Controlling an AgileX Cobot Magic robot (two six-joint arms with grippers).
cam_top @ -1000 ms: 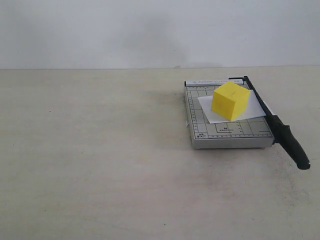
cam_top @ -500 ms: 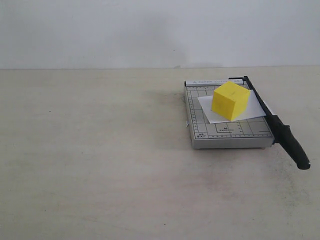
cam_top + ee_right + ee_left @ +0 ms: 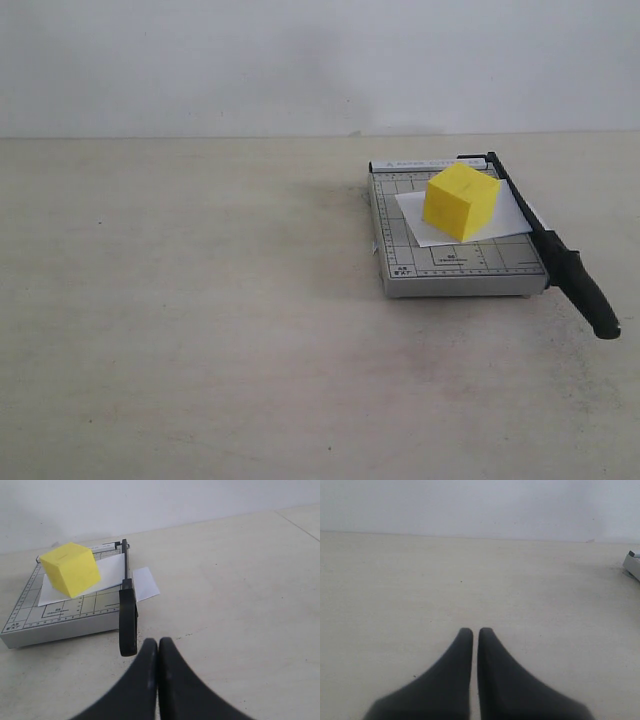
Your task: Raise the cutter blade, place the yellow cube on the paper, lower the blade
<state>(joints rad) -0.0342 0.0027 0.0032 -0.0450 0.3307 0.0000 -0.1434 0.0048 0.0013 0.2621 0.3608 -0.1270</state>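
The board sits on the surface, right of its middle. The paper lies on the board's far right part, askew to its edges. One corner passes under the blade and sticks out past the board's right edge. The cube stands on the paper, just left of the blade. The blade lies flat along the board's right edge, hinged at the far right corner. Its handle juts past the board's near edge, over the surface. The right hand hangs near the handle's tip. The left hand is over bare surface, well apart from the board.
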